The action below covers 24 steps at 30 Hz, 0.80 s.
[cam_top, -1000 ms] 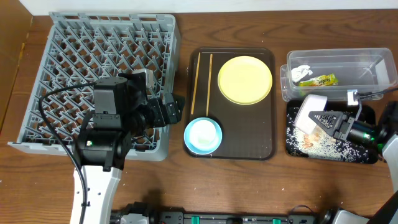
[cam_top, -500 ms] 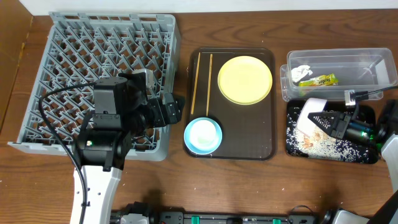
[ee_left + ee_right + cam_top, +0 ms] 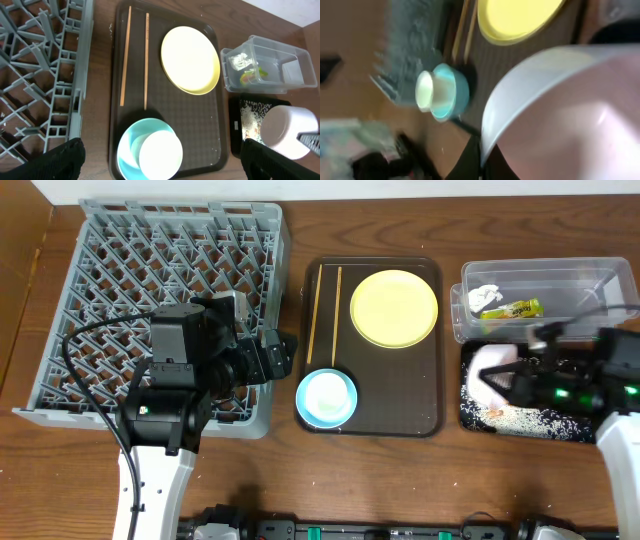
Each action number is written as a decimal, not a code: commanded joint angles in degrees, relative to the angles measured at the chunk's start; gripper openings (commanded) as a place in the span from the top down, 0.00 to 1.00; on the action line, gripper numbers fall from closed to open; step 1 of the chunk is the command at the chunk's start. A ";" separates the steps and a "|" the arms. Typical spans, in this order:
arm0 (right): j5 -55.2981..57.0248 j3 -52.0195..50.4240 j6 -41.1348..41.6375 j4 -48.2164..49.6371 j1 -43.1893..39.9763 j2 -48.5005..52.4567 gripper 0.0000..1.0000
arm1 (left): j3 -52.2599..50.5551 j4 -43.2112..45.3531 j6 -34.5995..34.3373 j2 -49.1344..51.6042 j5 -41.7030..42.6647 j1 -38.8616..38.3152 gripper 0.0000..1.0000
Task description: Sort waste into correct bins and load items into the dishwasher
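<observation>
Above the black tray [image 3: 470, 420], clamping the tilted white bowl [image 3: 490, 370] rim with the right end effector [image 3: 518, 380], probably emptying rice [image 3: 525, 418].

The brown wooden table [image 3: 400, 480] carries a large square grey plastic dish rack [image 3: 180, 208] at the left and a dark brown rectangular serving tray [image 3: 395, 390] in the middle. At the right, a clear plastic rectangular tub [image 3: 580, 275] sits just beside a shallow black rectangular tray [image 3: 468, 408].

Chopsticks [image 3: 146, 60] left of plate [image 3: 190, 60]
</observation>
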 commanded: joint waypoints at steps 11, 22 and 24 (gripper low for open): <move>49.79 12.85 10.14 -1.33 47.39 7.37 0.99 | 1.22 -0.15 -0.31 -0.13 0.94 -0.13 0.01; 51.95 12.87 7.72 2.40 53.40 22.38 0.90 | 1.22 -0.15 -0.31 -0.15 0.94 -0.13 0.01; 52.04 13.25 6.93 1.99 54.01 22.18 0.64 | 1.22 -0.15 -0.31 -0.15 0.94 -0.13 0.01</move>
